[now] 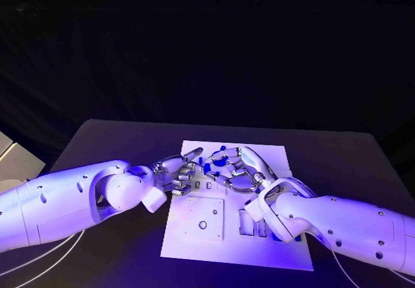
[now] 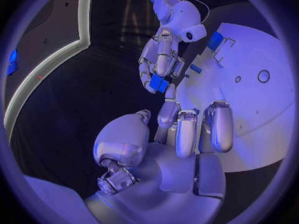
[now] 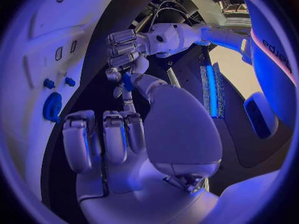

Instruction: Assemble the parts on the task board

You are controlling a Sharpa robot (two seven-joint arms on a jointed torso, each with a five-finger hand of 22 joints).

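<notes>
Black table, white board [image 1: 259, 252] at centre: both hands meet above its far half. Right hand [image 1: 235, 169] pinches a blue part [image 2: 157, 83]; left hand [image 1: 177, 174], fingers curled, touches it. Several parts [image 3: 51, 107] already sit in the board, so assembly looks partway done.

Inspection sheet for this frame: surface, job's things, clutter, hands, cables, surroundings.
Surface: black table, with the white board in its middle.
Job's things: one blue part is held above the board; other blue parts sit on the board.
Clutter: nothing seen.
Hands: right hand pinches the part in its fingers; left hand is close against it, fingers reaching towards the part, contact unclear.
Cables: white cables run under both arms.
Surroundings: dark backdrop behind the table.
</notes>
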